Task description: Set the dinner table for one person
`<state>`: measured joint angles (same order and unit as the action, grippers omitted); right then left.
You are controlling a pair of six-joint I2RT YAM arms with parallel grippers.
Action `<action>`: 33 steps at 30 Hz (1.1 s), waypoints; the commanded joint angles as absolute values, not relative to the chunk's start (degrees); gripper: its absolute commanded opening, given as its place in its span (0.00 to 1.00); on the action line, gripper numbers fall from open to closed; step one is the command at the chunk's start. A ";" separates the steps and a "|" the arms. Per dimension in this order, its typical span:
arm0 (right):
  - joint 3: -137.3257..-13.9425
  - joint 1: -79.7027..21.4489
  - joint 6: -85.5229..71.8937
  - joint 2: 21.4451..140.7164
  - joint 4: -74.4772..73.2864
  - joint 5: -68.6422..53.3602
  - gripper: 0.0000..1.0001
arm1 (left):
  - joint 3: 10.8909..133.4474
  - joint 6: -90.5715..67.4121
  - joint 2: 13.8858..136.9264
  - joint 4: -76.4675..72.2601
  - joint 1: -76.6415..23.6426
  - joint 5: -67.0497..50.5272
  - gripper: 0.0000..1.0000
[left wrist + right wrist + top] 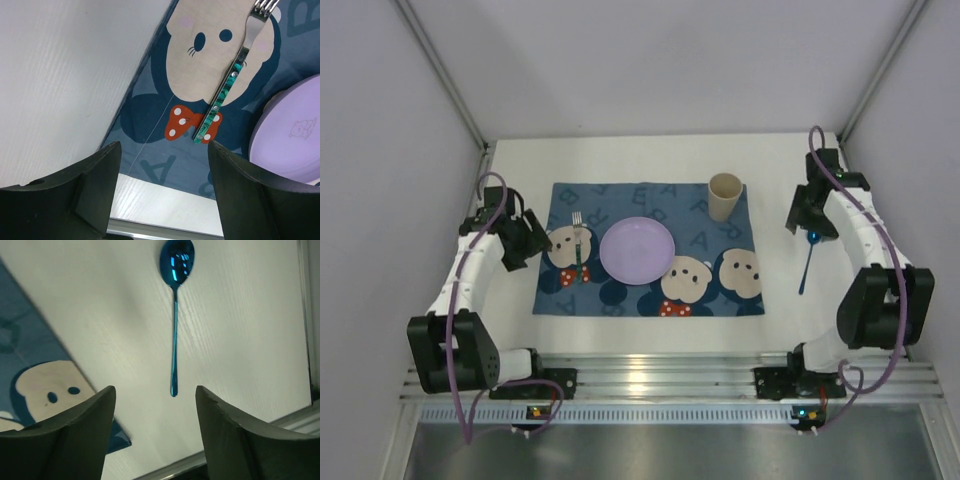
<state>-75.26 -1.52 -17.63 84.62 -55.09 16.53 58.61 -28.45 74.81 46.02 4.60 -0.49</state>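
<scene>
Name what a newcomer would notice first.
The blue bear mat, centre, carries a lilac plate, a green-handled fork left of it and a beige cup at its far right corner. A shiny blue spoon lies off the mat on the white table, right side.

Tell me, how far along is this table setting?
Done: the lilac plate sits centred on the mat, the green-handled fork left of it, the beige cup at the far right corner. In hand: nothing; left gripper is open and right gripper is closing. Left, perhaps: the blue spoon lies on the bare table, off the mat.
</scene>
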 commanded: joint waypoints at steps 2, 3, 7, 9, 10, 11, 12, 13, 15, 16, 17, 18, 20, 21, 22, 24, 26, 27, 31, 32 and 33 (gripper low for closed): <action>-75.14 4.82 -16.44 91.74 -55.64 15.90 0.62 | 57.04 -28.57 74.18 42.80 4.40 -3.16 0.75; -75.41 5.53 -16.44 93.06 -55.63 16.52 0.60 | 57.04 -28.48 74.01 42.72 4.39 -3.16 0.75; -74.88 8.70 -15.74 98.77 -52.13 15.30 0.51 | 56.60 -28.30 73.56 42.89 4.31 -3.43 0.75; -74.71 8.96 -14.77 101.15 -51.42 15.55 0.47 | 56.60 -28.21 73.65 42.80 4.22 -3.60 0.75; -74.45 8.88 -14.59 101.86 -50.81 16.08 0.46 | 56.60 -28.13 73.74 42.89 4.13 -3.60 0.75; -73.83 9.05 -14.50 102.47 -50.45 16.34 0.45 | 56.69 -28.13 73.74 42.72 4.22 -3.43 0.75; -73.39 9.23 -14.33 103.26 -50.01 16.61 0.42 | 56.95 -28.12 73.83 42.80 4.22 -3.25 0.75; -72.17 9.32 -14.41 103.62 -48.79 16.61 0.41 | 57.13 -27.95 74.09 42.80 4.13 -3.16 0.75; -71.28 9.75 -14.41 104.85 -47.38 16.09 0.39 | 57.57 -27.77 74.35 43.07 4.22 -2.55 0.75; -70.58 10.02 -14.41 105.20 -45.98 15.91 0.39 | 58.09 -27.51 74.70 43.24 4.22 -2.29 0.75; -70.40 10.19 -14.41 105.64 -45.36 15.73 0.39 | 58.27 -27.42 74.79 43.42 4.22 -2.02 0.75; -70.49 10.37 -14.33 106.69 -44.74 15.56 0.38 | 58.45 -27.33 75.06 43.42 4.22 -1.85 0.75; -71.18 10.72 -14.24 107.84 -43.68 15.12 0.36 | 58.71 -27.25 75.50 43.42 4.22 -1.67 0.75; -71.71 10.90 -14.24 108.97 -43.51 14.86 0.35 | 58.97 -27.33 75.76 43.50 4.22 -1.58 0.75; -72.68 10.99 -14.33 109.42 -43.42 14.85 0.35 | 59.15 -27.33 75.94 43.68 4.22 -1.50 0.75; -73.56 11.25 -14.59 110.47 -42.63 14.50 0.35 | 59.76 -27.33 76.20 44.30 4.22 -1.06 0.75; -74.88 11.69 -14.59 111.70 -42.37 14.41 0.35 | 60.12 -27.25 76.46 44.65 4.22 -0.53 0.75; -75.32 11.86 -14.85 113.19 -42.19 13.89 0.35 | 60.47 -27.25 76.64 45.00 4.22 -0.53 0.75; -77.51 12.22 -15.12 116.62 -40.78 11.87 0.34 | 60.38 -27.42 76.64 45.17 4.22 2.02 0.75; -77.87 12.30 -15.20 117.24 -40.61 11.60 0.33 | 60.38 -27.51 76.64 45.35 4.22 2.20 0.75; -78.05 12.30 -15.29 117.33 -39.91 10.91 0.30 | 60.29 -27.68 76.73 45.44 4.22 2.37 0.74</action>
